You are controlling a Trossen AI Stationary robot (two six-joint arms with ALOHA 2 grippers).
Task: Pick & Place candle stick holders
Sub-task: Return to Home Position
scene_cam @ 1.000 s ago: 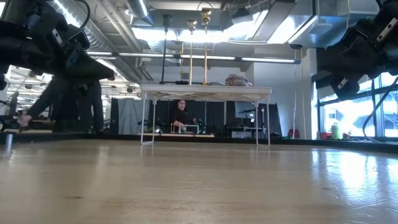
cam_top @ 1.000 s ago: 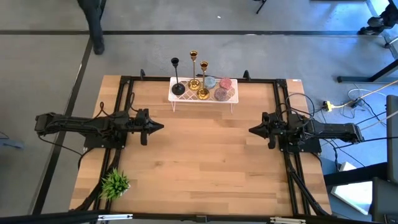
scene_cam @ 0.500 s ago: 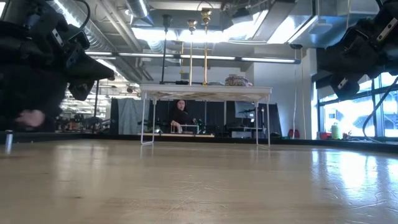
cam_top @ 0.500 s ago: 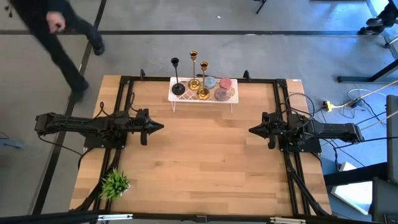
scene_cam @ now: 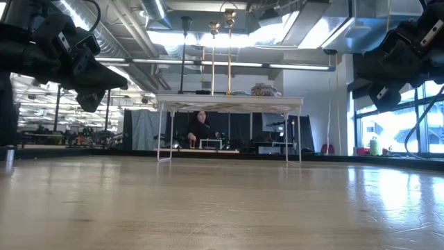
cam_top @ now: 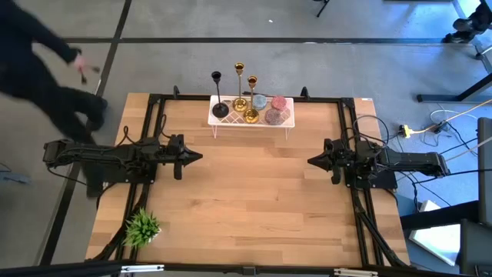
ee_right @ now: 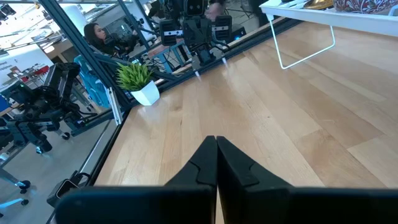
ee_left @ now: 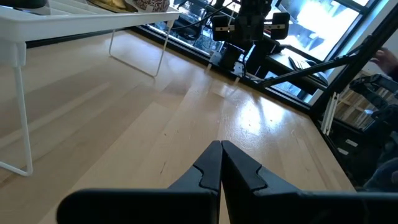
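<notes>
No writing, label, brand, number or sign can be read anywhere, neither on the candle stick holders [cam_top: 250,116], the white shelf [cam_top: 233,121] under them, the patterned candles [cam_top: 277,103], the plant pot [ee_right: 148,94], the left arm [cam_top: 100,153] nor the right arm [cam_top: 403,163].

Black holder [cam_top: 218,94] and two gold holders [cam_top: 240,86] [cam_top: 252,98] stand upright on shelf [cam_top: 231,121].

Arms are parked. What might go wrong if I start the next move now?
A person is close beside the left arm at the table's left edge; swinging it could strike them. The black holder and two gold holders stand crowded with candles on the small shelf; the left tool or right tool, reaching in, could tip a neighbour.
</notes>
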